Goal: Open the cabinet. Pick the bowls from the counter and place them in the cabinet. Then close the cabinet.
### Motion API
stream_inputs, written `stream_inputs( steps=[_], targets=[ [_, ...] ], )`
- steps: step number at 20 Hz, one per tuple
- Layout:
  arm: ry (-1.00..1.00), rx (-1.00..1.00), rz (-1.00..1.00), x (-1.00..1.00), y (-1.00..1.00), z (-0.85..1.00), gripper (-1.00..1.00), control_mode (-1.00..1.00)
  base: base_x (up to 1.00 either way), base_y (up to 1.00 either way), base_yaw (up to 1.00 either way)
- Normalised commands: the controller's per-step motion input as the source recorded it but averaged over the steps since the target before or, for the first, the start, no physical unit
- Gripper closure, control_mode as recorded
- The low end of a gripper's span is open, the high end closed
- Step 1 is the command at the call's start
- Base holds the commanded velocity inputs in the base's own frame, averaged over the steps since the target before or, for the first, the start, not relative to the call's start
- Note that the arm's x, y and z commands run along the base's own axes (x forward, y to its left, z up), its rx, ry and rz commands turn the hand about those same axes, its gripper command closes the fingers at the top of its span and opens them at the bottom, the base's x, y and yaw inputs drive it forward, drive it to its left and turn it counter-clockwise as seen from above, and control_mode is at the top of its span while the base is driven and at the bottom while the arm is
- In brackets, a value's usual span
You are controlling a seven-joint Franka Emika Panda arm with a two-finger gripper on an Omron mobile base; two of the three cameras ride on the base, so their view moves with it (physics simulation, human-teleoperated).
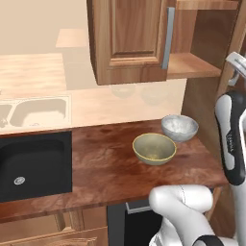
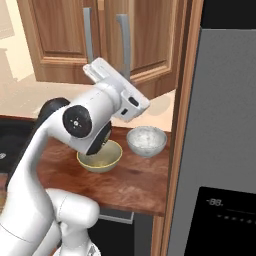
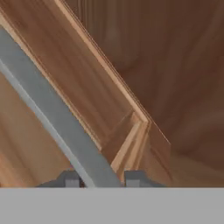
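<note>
My claw (image 3: 102,179) straddles the grey handle (image 3: 52,118) of the cabinet (image 1: 127,41), tips pinched on the bar, to swing the right door. The two bowls (image 1: 154,148) wait on the counter (image 1: 96,168) below the cabinet, untouched.

The light was even and warm, with no lamp showing and no harsh glare. Soft shadows lay under the cabinet (image 1: 127,41) and beside the bowls (image 1: 166,139) on the counter (image 1: 105,163). The far wall looked washed out and pale. The hand view was close, soft and slightly blurred along the grey handle (image 3: 52,113).
</note>
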Motion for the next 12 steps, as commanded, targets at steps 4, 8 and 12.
stream_inputs(
  steps=[4, 8, 12],
  targets=[
    [-0.16, -0.19, -0.22, -1.0, 1.0, 0.0, -1.0, -1.0, 0.0, 0.0, 0.0],
    [-0.1, -0.15, -0.32, -0.99, 1.0, 0.04, -1.0, -1.0, 0.0, 0.0, 0.0],
    [-0.03, -0.15, -0.37, -0.79, 0.97, 0.11, -1.0, -1.0, 0.0, 0.0, 0.0]
  ],
)
